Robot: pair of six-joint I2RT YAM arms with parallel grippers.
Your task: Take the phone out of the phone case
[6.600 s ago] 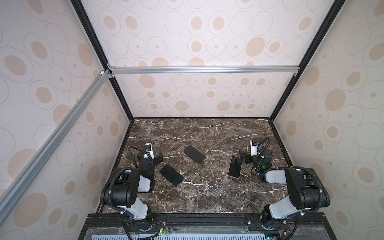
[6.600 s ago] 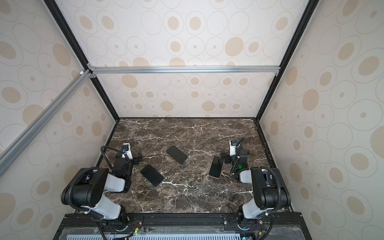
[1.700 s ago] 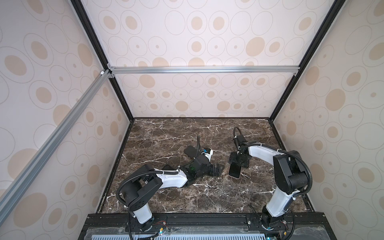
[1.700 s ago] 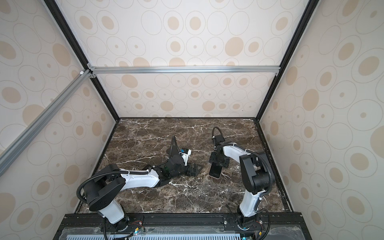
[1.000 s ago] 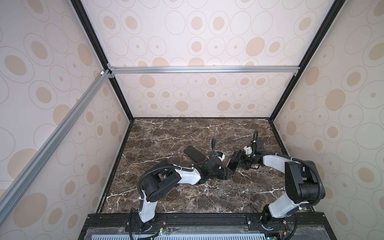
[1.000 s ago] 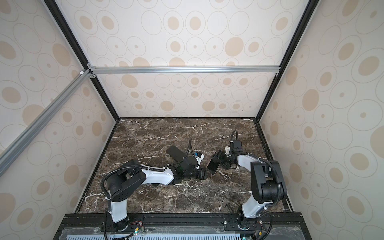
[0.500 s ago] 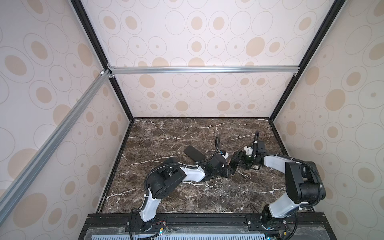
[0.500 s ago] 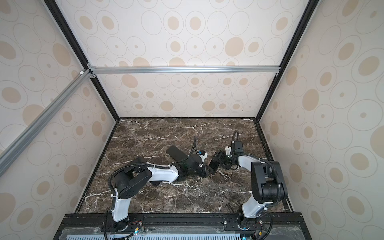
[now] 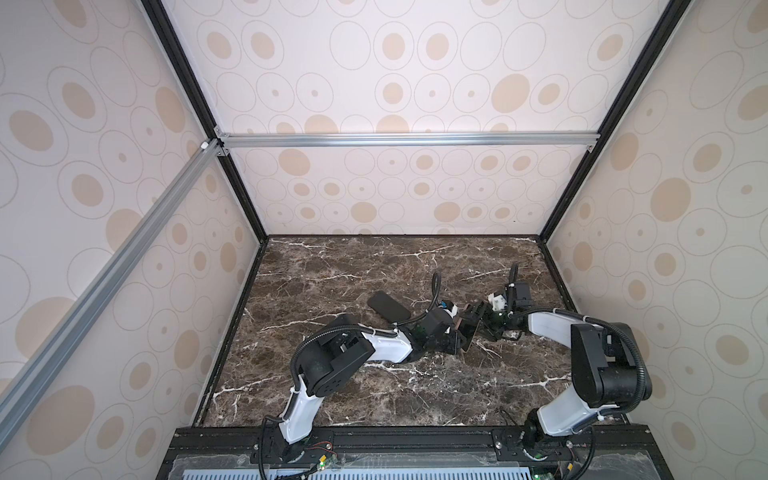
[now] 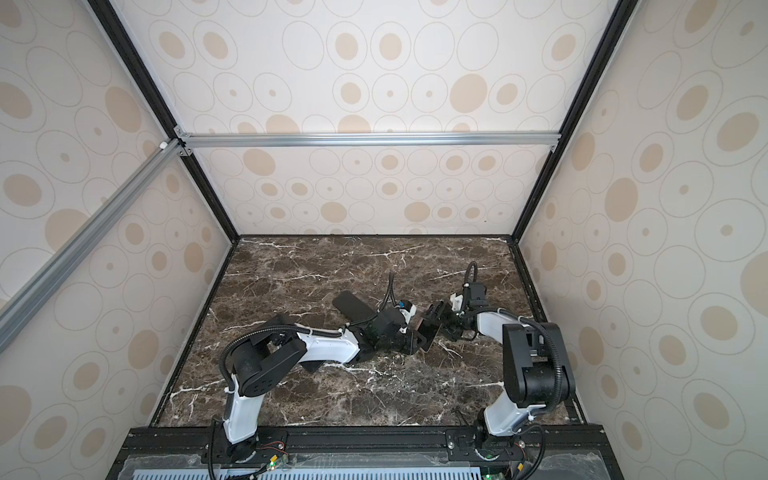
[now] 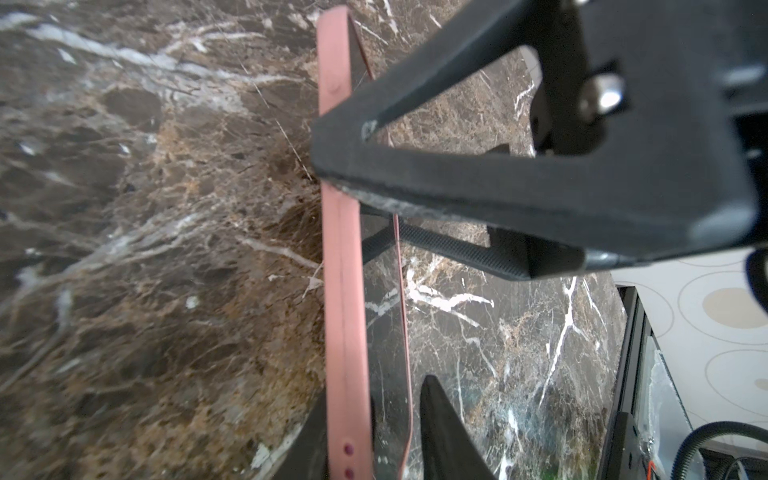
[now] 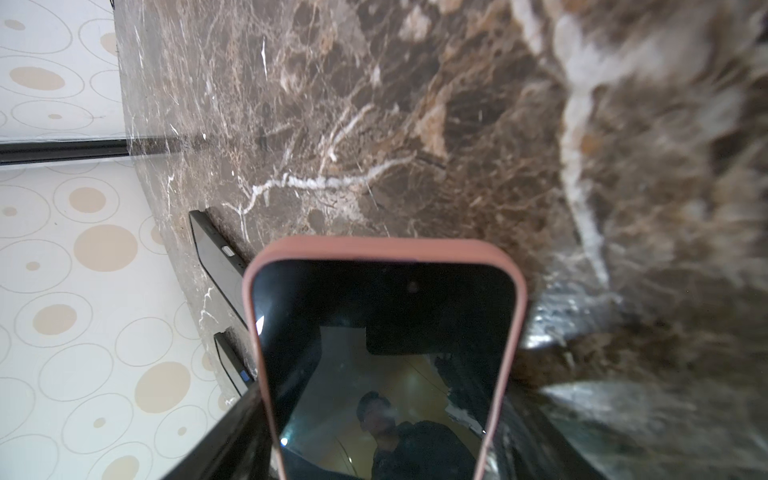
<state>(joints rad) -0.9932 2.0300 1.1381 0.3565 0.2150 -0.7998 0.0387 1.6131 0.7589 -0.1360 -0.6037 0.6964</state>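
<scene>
Black and flat, the near slab [image 10: 311, 366] lies on the counter [image 10: 374, 399], half under the left forearm [image 10: 328, 347]. Only that top view shows it from above.

Mid-counter, the phone [image 12: 374, 299] sits in its pink case [image 12: 384, 248], held tilted between the two arms. The right jaws clamp the case by its long sides. Only the right wrist view shows this, with the screen facing that camera.

The left wrist view alone shows the case edge-on [image 11: 343, 291], with the fingers [image 11: 457, 174] of the left jaws against it. Whether they are clenched cannot be told. In both top views the two sets of jaws meet at the phone.

To the left of it lies the far slab [image 9: 388, 308]. The right wrist view shows both slabs past the case's rim.
</scene>
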